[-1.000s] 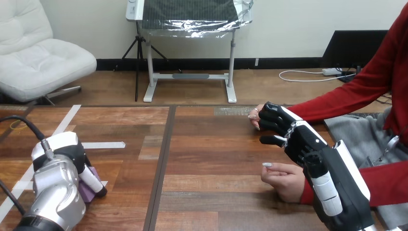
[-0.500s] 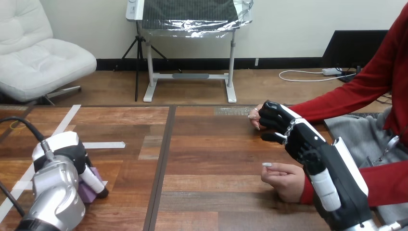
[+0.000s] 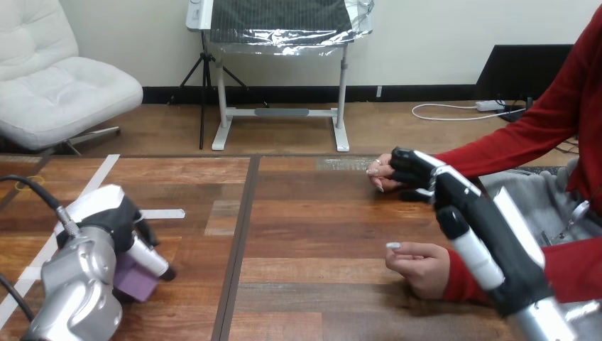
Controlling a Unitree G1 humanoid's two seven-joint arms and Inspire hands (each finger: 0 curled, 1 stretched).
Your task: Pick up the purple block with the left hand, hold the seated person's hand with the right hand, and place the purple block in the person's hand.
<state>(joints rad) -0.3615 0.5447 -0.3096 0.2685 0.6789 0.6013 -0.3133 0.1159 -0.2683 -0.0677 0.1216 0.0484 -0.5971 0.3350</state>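
At a brown wooden table (image 3: 319, 234) of dark-grained planks, the robot's black-and-white left hand (image 3: 113, 217) is working at the near-left corner. Its fingers (image 3: 150, 257) are curling down over a small, flat-faced purple block (image 3: 133, 277) and pinning it against the palm. The purple block is showing beneath the hand, just beside the silver forearm (image 3: 71, 291). Whether it is resting on the wood or riding just clear of it cannot be told. A strip of white tape (image 3: 162, 213) is lying on the tabletop just beyond the hand.

Across the table, at the right, the robot's right hand (image 3: 434, 181) is reaching forward to the far edge. There the seated person's farther hand (image 3: 378, 174), extending from a red sleeve, is lying on the wood. The right hand's black fingers (image 3: 406, 165) are spread open well above the table, only overlapping that hand in the view, and the person's fingertips are poking out at the left of the black fingers. The person's nearer hand (image 3: 419, 266) is resting on the table in a loose fist, just left of the robot's right arm and apart from both robot hands. The purple block and the person's farther hand are sitting well apart, on opposite sides of the table.
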